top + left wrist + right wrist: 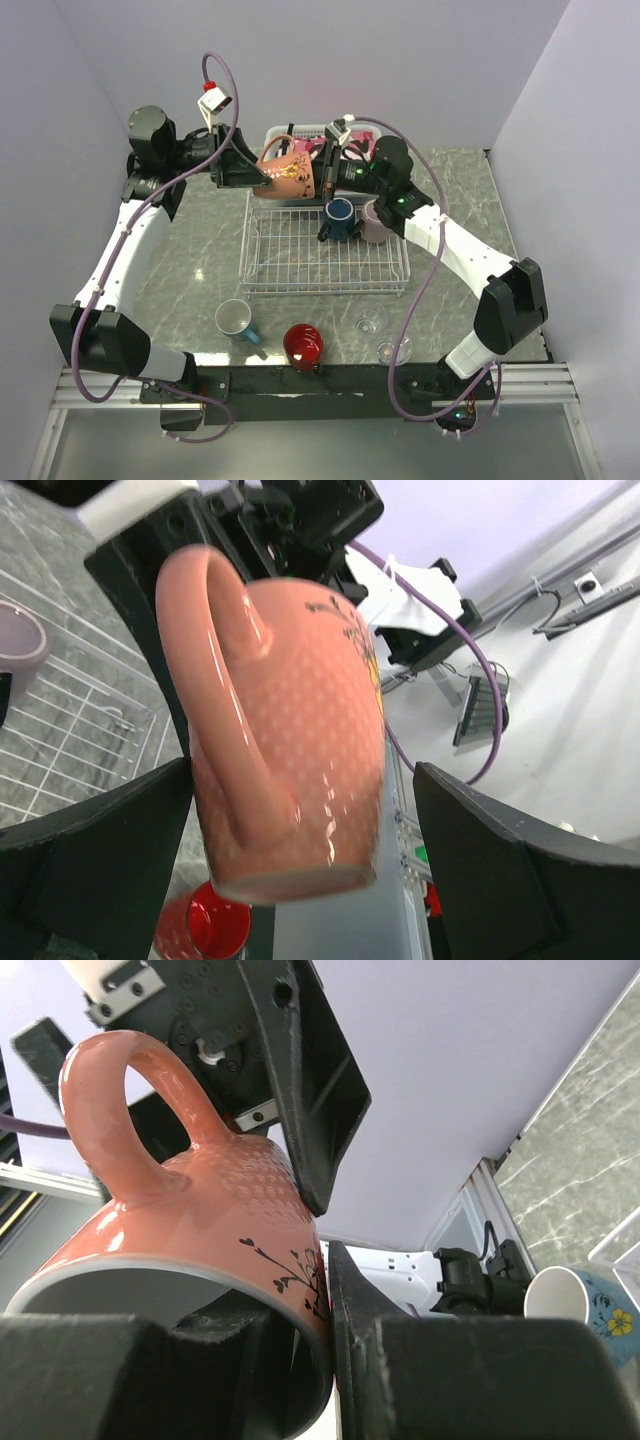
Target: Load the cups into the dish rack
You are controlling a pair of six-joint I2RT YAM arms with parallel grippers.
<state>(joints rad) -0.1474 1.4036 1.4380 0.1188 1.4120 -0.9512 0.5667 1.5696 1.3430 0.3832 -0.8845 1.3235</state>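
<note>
Centre of interest: terracotta-pink glazed ceramic mug point(290, 172) with a dark twig print, carried in the air at the upper middle of the top view, tilted, over the far edge of the rack and not yet set down.

Right end effector point(325, 1305): clamped on the mug's wall at the rim, one finger inside the mouth and one outside.

Left end effector point(295, 790): fingers spread wide to either side of the mug's body, with a clear gap at the right-hand finger in the left wrist view. Judged to have no hold.

Below the mug: shallow white wire-grid dish rack point(325, 290) at the centre of the grey marbled counter point(190, 250).

- **Loaded, two of seven:** navy blue handled mug point(340, 214) and mauve-pink mug point(375, 222), side by side in the upper right part of the rack.
- **In transit, one:** the terracotta-pink mug.
- **Left on the counter below the rack's near edge, four:**
  - Teal mug point(234, 319) at lower left of centre.
  - Glossy red mug point(302, 345) just right of the teal one.
  - Two clear glasses point(371, 322) point(393, 350) further right, close together.

Task judged under half done. Ample free grid showing in the left and lower parts of the rack for the five cups outstanding.
</note>
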